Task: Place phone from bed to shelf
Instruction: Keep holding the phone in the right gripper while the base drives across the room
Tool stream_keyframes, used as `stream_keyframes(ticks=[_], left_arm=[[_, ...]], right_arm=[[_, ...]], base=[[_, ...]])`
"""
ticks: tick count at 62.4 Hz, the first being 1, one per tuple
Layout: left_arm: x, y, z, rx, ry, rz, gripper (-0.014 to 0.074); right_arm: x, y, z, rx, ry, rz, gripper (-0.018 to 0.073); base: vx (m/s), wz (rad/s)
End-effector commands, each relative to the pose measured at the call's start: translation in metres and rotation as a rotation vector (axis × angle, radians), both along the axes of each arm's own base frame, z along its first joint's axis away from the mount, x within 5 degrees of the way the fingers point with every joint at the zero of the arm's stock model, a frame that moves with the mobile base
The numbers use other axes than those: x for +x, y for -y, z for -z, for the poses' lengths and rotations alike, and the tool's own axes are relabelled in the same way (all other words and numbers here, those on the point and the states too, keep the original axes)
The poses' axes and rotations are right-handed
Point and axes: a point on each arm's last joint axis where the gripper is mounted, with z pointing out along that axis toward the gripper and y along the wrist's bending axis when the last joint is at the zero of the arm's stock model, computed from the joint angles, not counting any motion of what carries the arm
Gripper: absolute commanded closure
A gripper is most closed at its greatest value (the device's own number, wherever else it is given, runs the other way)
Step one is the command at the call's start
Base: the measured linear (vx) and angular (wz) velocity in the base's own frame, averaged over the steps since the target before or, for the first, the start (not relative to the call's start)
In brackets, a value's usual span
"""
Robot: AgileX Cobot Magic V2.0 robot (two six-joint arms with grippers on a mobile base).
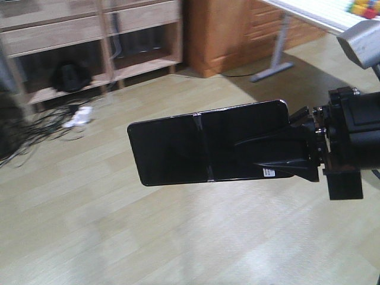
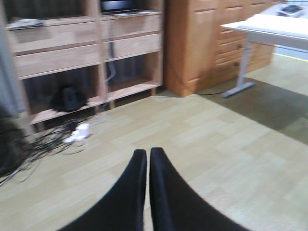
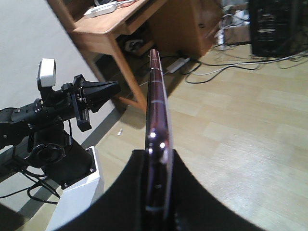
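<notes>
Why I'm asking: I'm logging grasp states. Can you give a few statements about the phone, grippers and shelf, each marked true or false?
1. The right gripper clamps the phone by one end. True.
2. The phone lies on a bed. False: it is held in the air above the wood floor.
3. The left gripper is shut and empty. True.
4. The phone rests on the shelf. False: the shelf stands across the floor, apart from it.
</notes>
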Motion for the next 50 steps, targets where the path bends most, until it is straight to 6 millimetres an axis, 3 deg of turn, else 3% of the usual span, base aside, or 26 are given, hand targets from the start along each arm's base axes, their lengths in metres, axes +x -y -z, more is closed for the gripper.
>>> stream_keyframes(ticks=[1,50], left_arm=[[0.0005,-0.0008,-0.0063,-0.017,0.076,-0.011,0.0596],[0.0005,-0.0008,-0.0063,-0.017,0.076,-0.011,0.0596]], right_arm=[[-0.0114,-0.0029,-0.0191,0.096,0.026,-0.059,0.0564],[-0.0114,-0.0029,-0.0191,0.096,0.026,-0.059,0.0564]], base=[[0.16,-0.54],[0.17,-0.51]])
